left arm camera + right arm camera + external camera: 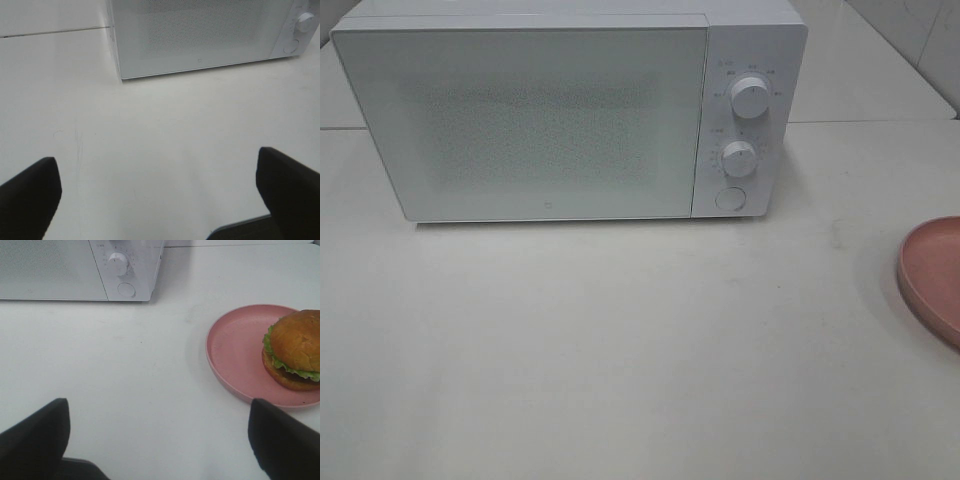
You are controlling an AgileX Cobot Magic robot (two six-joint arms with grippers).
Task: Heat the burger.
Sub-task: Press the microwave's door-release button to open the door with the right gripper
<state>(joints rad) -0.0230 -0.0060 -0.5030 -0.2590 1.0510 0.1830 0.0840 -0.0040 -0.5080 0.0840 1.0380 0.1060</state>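
1. At the back of the white table (620, 380), in the high view, a white microwave (550, 120) is standing with its door (520, 120) shut, filling the frame from 10 to 1 o'clock. A pink plate (935, 275) is poking in at 3 o'clock, only part of it showing. The burger and both grippers are lying outside this view.
2. In the left wrist view, the left gripper (156, 157) is hanging over bare table with its fingers spread wide apart, holding and touching nothing. The microwave is sitting ahead of it, well apart.
3. In the right wrist view, the burger (295, 350) is resting on the pink plate, on the side away from the microwave. The right gripper (159, 402) is hovering near the plate with its fingers wide apart, empty and touching nothing.
4. The burger is looking light and soft, a stack of loose layers likely to squash or slide apart. Taking the stiff plate by its rim is probably the safer hold. If the burger itself is being gripped, a gentle hold across the bun's sides is likely called for.
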